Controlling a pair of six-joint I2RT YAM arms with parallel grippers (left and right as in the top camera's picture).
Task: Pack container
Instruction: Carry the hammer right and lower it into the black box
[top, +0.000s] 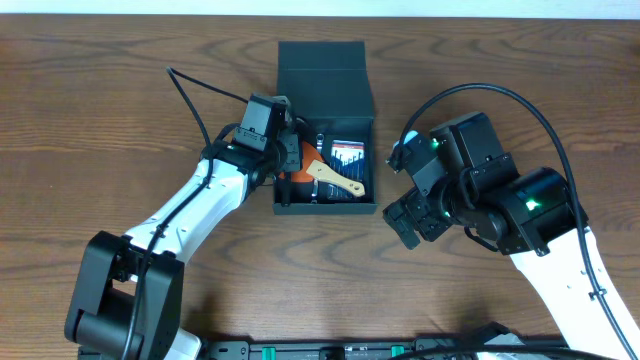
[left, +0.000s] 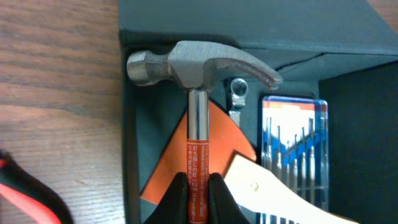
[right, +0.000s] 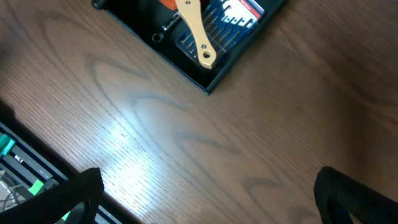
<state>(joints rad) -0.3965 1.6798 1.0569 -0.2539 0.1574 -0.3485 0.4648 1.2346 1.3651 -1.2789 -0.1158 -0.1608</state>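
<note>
Overhead looks straight down; both wrist views share the container (top: 322, 65), left close, right farther off.

1x container (top: 322, 62), 1x hammer (left: 198, 68), 1x driver set (left: 292, 143), 1x wood-handled scraper (right: 197, 31).

The desk (top: 100, 100) is brown wood-grain, the container (top: 322, 62) matte teal-black, the hammer (left: 198, 68) grey steel with an orange, white-lettered shaft, the wooden handle (top: 335, 178) pale tan, the case (left: 292, 155) blue-trimmed.

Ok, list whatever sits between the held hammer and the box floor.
The left tool holds the hammer above the left side of the box. Under it lies an orange scraper with a wooden handle, and a bit set alongside.
</note>
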